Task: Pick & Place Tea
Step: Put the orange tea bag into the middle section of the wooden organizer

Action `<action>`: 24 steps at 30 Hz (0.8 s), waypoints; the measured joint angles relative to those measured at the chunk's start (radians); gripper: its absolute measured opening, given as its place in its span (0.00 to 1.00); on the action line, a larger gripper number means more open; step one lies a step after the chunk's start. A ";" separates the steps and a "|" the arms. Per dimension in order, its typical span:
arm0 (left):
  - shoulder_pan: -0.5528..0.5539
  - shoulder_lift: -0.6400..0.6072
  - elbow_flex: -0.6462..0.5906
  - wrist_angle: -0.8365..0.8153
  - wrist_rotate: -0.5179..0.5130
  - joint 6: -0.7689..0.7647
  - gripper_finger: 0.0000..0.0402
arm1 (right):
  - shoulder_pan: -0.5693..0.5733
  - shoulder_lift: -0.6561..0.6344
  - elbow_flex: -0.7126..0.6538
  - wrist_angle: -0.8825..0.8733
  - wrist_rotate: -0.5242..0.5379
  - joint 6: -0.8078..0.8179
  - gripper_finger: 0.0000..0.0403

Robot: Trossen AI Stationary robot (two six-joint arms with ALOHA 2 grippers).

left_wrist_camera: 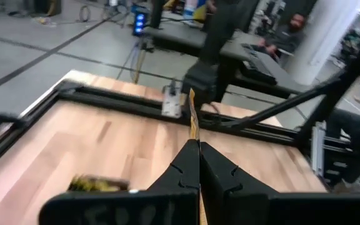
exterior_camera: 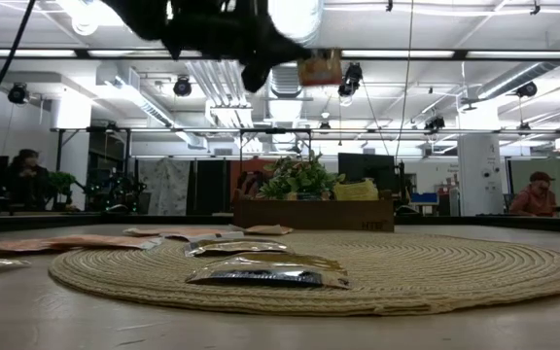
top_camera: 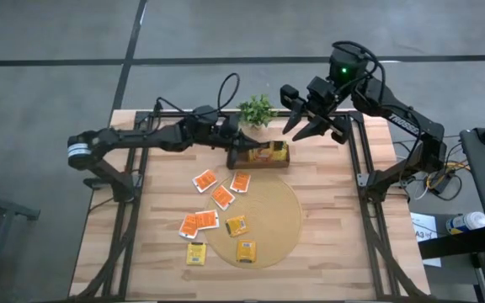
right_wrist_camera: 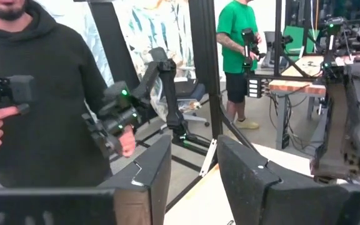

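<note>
My left gripper (top_camera: 244, 145) reaches in from the table's left and is shut on one tea packet (left_wrist_camera: 192, 119). In the low view that packet (exterior_camera: 321, 66) hangs high above the dark box (exterior_camera: 314, 212). The box (top_camera: 244, 159) stands at the table's far middle with yellow tea packets (top_camera: 272, 153) in it. Several orange packets (top_camera: 222, 196) and yellow packets (top_camera: 247, 250) lie flat on and beside the round tan mat (top_camera: 280, 210). My right gripper (right_wrist_camera: 192, 169) is open, holds nothing and is raised at the far right (top_camera: 306, 124). My left gripper pinches the tea packet between its two fingers (left_wrist_camera: 183, 165), holding the packet's near edge (left_wrist_camera: 197, 142). The packet shows edge-on and sticks out past the fingertips. The fingers come nearly level from the table's left. The packet is lifted clear, above the box.
A small green plant (top_camera: 257, 109) stands just behind the box. Dark frame rails (top_camera: 356, 160) run along the table's sides and far edge. Bare wood lies at the near right (top_camera: 343, 244). People stand in the room beyond the table (right_wrist_camera: 49, 94).
</note>
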 joint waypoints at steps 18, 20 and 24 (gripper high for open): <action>0.176 0.071 -0.203 0.206 0.101 -0.006 0.00 | 0.000 0.000 -0.004 0.000 0.000 0.006 0.32; 0.179 0.100 -0.195 0.203 0.110 -0.002 0.00 | 0.000 0.000 -0.004 0.000 0.000 0.006 0.31; 0.178 0.158 -0.175 0.231 0.118 0.005 0.00 | 0.000 0.000 -0.005 0.000 0.000 0.006 0.30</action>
